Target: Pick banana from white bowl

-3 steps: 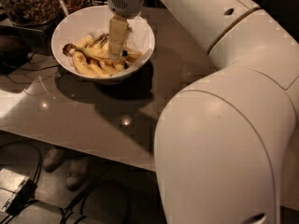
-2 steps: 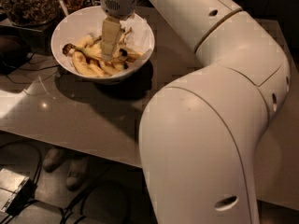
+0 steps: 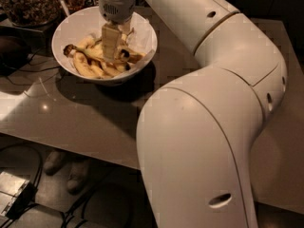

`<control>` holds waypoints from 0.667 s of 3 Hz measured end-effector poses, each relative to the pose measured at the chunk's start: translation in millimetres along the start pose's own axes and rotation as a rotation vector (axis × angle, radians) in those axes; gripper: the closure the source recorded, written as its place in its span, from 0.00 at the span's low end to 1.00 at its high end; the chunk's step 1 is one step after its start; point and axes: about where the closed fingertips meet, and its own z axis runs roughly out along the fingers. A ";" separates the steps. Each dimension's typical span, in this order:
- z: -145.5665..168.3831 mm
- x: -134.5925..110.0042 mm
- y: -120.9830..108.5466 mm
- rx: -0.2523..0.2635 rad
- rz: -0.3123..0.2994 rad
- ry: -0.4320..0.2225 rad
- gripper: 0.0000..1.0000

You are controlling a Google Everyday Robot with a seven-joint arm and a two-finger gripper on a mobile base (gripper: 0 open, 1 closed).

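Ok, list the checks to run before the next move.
1. Robot's hand lowered into the wide round white bowl, among the fruit: ok.
2. The long yellow banana with brown streaks lying in the bowl: ok.
3. Hold on that banana: cannot tell.
4. Bowl sitting level on the grey table: ok.
5. The clear container of brown granola apart from the hand: ok.
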 end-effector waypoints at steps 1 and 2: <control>7.9 -1.3 4.1 -0.031 0.000 -0.009 0.30; 15.3 -8.1 7.0 -0.037 -0.037 -0.002 0.38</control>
